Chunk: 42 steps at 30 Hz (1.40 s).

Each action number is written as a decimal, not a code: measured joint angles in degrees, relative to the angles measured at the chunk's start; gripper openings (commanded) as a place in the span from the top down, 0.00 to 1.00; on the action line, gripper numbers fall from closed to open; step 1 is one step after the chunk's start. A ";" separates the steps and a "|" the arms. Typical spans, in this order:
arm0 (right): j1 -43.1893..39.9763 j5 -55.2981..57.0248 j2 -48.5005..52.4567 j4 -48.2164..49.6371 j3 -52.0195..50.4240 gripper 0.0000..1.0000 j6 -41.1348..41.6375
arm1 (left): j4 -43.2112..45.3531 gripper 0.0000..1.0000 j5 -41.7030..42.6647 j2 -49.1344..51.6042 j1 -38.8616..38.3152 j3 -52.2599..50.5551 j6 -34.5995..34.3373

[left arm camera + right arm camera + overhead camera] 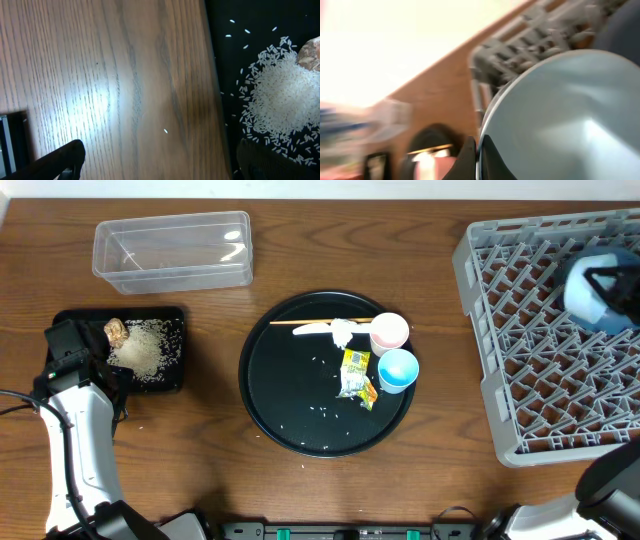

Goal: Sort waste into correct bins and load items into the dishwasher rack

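Observation:
My right gripper (479, 161) is shut on the rim of the white bowl with the pale-blue outside (560, 115), one finger on each side of the rim. From above, that bowl (585, 292) hangs tilted in the right gripper (608, 280) over the grey dishwasher rack (530, 370). My left gripper (162, 165) is open and holds nothing. It straddles the edge of the shallow black tray (260, 15), which holds a rice pile (280, 105) and a brown lump (311, 52). On the round black tray (290, 395) lie a white tissue (342, 332), a yellow-green wrapper (356, 375), a pink cup (390, 332) and a light-blue cup (397, 370).
The clear plastic tub (170, 250) stands at the back left. Chopsticks (310, 322) lie across the round tray's far side, and stray rice grains (322, 412) dot its floor. One grain (165, 131) lies on the wood beside the black tray.

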 measured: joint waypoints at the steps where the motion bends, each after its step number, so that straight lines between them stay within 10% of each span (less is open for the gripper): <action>1: -0.98 -3.17 0.00 0.00 -0.55 0.99 -0.42 | -0.02 0.02 0.00 0.00 0.00 0.00 0.00; 12: -0.94 -21.97 1.03 3.02 -5.99 0.99 -4.13 | 0.00 0.02 0.00 0.00 0.00 0.00 0.00; 42: 2.84 -19.89 10.67 5.49 -6.88 0.99 -5.60 | 0.00 0.02 0.00 0.00 0.00 0.00 0.00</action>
